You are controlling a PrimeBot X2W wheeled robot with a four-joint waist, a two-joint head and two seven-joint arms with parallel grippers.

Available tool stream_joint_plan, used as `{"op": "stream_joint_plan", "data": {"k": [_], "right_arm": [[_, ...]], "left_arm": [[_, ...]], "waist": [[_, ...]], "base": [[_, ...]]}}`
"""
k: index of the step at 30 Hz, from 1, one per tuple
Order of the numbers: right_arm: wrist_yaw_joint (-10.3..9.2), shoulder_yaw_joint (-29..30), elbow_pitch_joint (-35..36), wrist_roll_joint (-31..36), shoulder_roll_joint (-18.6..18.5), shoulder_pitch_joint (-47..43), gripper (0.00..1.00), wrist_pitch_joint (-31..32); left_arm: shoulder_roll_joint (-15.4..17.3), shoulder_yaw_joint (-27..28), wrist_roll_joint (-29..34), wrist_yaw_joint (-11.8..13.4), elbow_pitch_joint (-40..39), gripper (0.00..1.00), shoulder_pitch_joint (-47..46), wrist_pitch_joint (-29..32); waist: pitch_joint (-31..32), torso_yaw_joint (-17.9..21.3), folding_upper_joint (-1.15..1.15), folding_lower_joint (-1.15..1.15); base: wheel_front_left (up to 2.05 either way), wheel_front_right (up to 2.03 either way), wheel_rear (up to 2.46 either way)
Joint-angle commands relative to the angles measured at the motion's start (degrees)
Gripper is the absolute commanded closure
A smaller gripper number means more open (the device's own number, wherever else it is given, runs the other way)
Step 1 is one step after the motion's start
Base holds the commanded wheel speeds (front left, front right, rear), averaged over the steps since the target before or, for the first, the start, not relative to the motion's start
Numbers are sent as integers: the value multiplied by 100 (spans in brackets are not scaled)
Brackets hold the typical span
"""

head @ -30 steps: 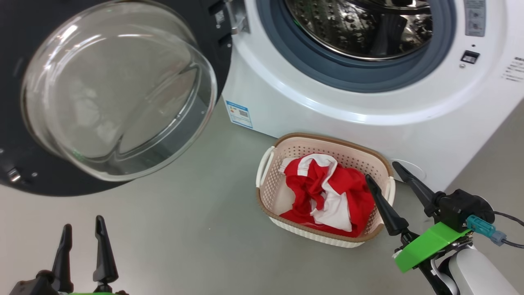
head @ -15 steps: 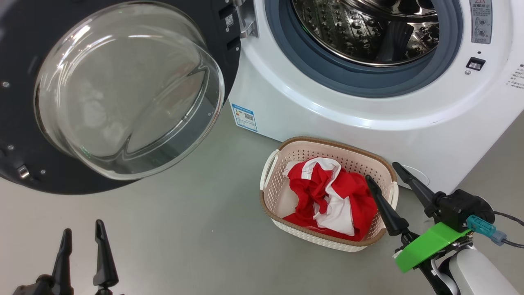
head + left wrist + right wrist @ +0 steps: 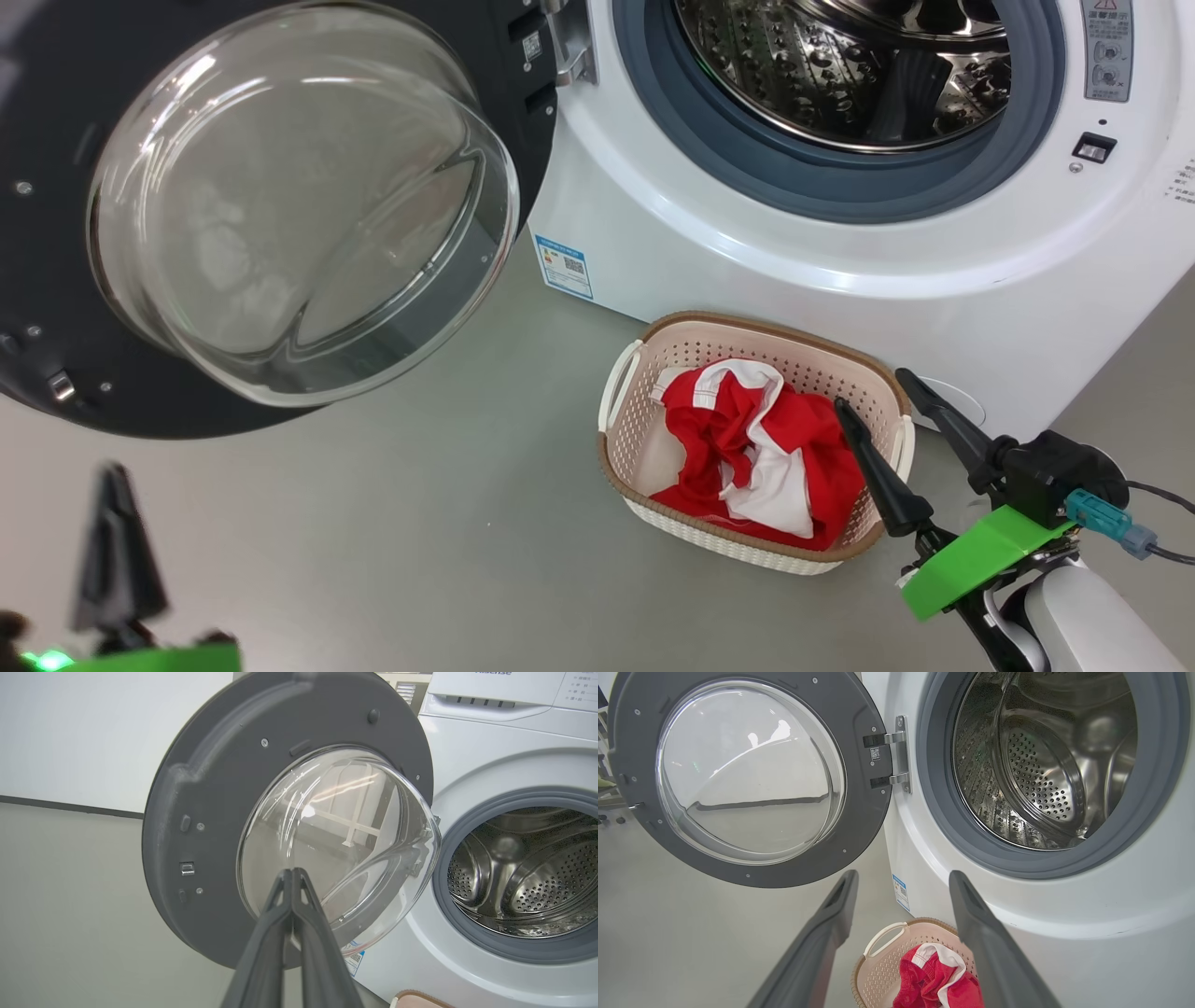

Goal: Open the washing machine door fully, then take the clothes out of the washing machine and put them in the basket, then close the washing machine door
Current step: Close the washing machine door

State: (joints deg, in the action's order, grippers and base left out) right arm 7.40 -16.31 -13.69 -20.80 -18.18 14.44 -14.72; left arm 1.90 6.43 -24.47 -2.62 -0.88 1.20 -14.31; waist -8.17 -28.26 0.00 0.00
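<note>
**Clothes lying in the basket, door hanging open**

The crumpled red-and-white clothes [image 3: 756, 448] are lying inside the cream basket [image 3: 627, 439]. The basket is sitting on the grey floor [image 3: 420, 523] at 5 o'clock in the head view, just in front of the white washing machine [image 3: 747, 271]. The washing machine door [image 3: 299, 196] is standing wide open at 10 o'clock. The left gripper [image 3: 292, 872] is pressing its 2 fingers together on nothing. The right gripper [image 3: 869, 388] is hovering empty at the basket's 3 o'clock edge, fingers spread wide.
</note>
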Motion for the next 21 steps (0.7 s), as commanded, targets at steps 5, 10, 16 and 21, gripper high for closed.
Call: {"op": "stream_joint_plan", "data": {"k": [5, 10, 16, 21], "right_arm": [[9, -102, 151, 0, -17, 78, 0, -28], [9, -99, 160, 7, -28, 78, 0, -28], [9, -94, 167, 24, -36, 86, 0, -28], [9, -87, 175, 39, -55, 104, 0, -28]], "left_arm": [[212, 889, 171, -324, -596, 100, -894, -69], [725, 1463, -130, -455, -543, 100, -1817, -69], [1633, 1796, -988, -483, 169, 100, -2929, -69], [2287, 1787, -1826, -485, 1188, 100, -3555, 83]], "waist": [[-37, 30, 0, 0], [-94, 105, 0, 0], [-194, 242, 0, 0], [-280, 302, 0, 0]], "base": [[0, 0, 0], [0, 0, 0], [0, 0, 0], [0, 0, 0]]}}
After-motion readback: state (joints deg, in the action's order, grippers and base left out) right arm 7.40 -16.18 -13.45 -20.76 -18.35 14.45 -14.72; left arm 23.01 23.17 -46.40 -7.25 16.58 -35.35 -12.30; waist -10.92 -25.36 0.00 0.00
